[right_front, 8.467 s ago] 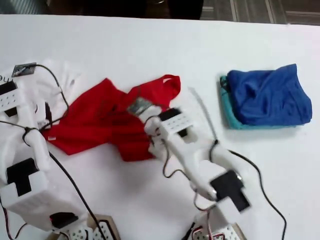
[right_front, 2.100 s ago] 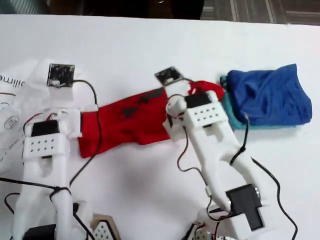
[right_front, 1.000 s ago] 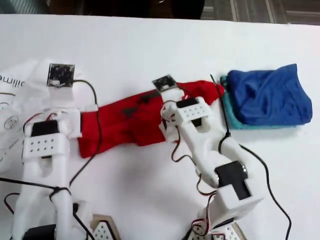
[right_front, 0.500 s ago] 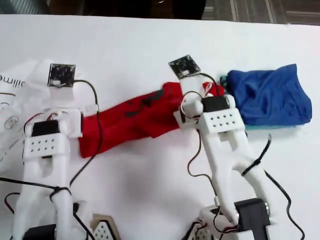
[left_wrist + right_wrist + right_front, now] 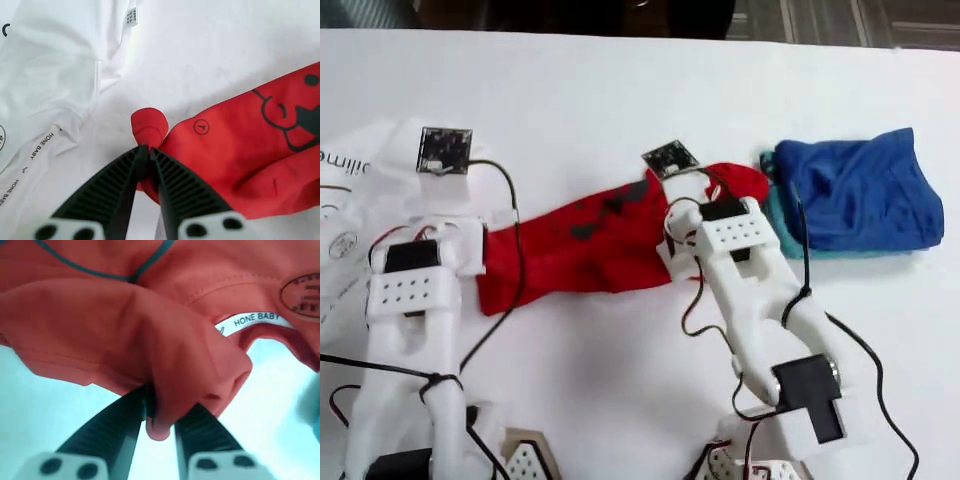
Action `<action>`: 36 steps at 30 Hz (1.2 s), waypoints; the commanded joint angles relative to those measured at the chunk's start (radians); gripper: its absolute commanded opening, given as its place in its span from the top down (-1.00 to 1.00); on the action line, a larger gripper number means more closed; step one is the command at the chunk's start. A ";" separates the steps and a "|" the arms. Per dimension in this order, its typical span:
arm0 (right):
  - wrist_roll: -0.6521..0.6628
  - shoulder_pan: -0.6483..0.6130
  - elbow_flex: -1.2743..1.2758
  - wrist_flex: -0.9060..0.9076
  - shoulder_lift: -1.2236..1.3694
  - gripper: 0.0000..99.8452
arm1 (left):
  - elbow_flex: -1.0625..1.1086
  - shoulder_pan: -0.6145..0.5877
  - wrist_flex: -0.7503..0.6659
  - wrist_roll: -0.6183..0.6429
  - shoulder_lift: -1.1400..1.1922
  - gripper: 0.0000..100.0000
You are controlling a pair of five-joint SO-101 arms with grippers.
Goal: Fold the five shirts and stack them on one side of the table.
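So the red shirt (image 5: 580, 245) is pulled out into a long band across the white tabletop (image 5: 620, 90), and both arms have hold of it. The left jaws are clamped on a little bunched-up corner at the end of the red shirt nearest the white shirt (image 5: 360, 170), which lies crumpled just beside that end. The right jaws are pinching a fold by the collar at the red shirt's other end. Right next to that end there's a folded blue shirt (image 5: 855, 190) sitting on top of a teal shirt (image 5: 775, 238).
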 commanded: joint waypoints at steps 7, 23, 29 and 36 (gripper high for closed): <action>0.000 -0.007 -0.003 0.004 -0.053 0.96 | -0.002 0.002 -0.015 -0.003 -0.009 0.95; 0.008 -0.008 -0.100 0.173 -0.160 0.80 | -0.010 0.003 -0.015 -0.003 -0.009 0.95; 0.008 -0.007 -0.100 0.125 -0.090 0.96 | -0.005 0.002 -0.015 -0.003 -0.009 0.95; 0.000 -0.012 -0.098 0.197 -0.084 0.79 | -0.004 0.000 -0.015 -0.006 -0.009 0.95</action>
